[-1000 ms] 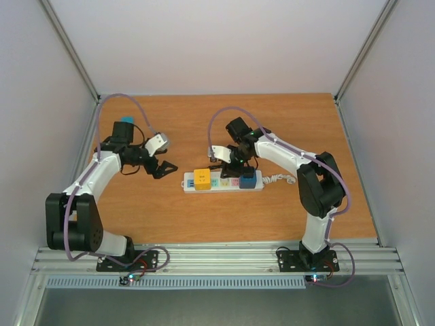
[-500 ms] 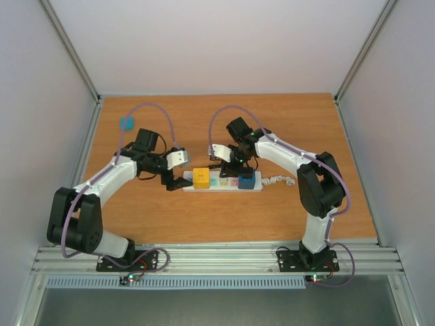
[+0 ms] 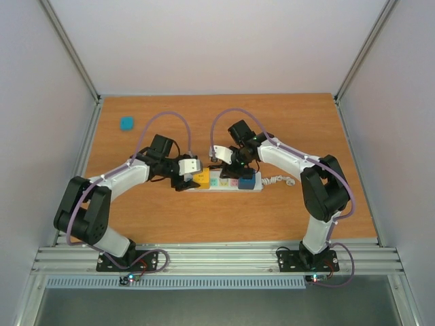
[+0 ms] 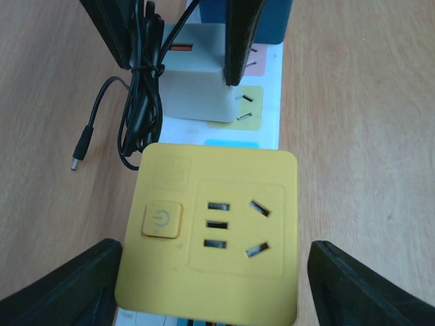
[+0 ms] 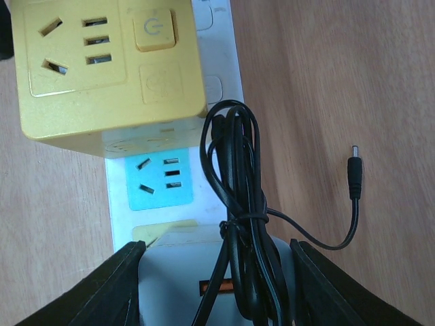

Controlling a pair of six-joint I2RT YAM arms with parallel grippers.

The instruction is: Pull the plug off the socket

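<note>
The white power strip (image 3: 224, 185) lies across mid-table, and its blue and yellow faces show in the right wrist view (image 5: 160, 178). A white adapter plug (image 5: 178, 285) wrapped in a black cord (image 5: 238, 197) sits in it. My right gripper (image 3: 230, 167) is shut on this plug, one finger on each side (image 5: 109, 292). A yellow cube socket (image 4: 211, 227) sits on the strip's left end (image 3: 201, 178). My left gripper (image 3: 182, 180) is open and straddles the cube, with its fingertips (image 4: 75, 288) beside it. A blue cube (image 3: 247, 180) sits at the strip's right end.
A small teal block (image 3: 126, 123) lies at the back left. The strip's white cord (image 3: 280, 180) trails to the right. The black cord's barrel tip (image 5: 354, 178) rests on the wood behind the strip. Walls enclose the table on three sides.
My left arm has swung from the back left over to the strip's left end, and its open gripper now brackets the yellow cube. The right gripper has stayed on the white plug.
</note>
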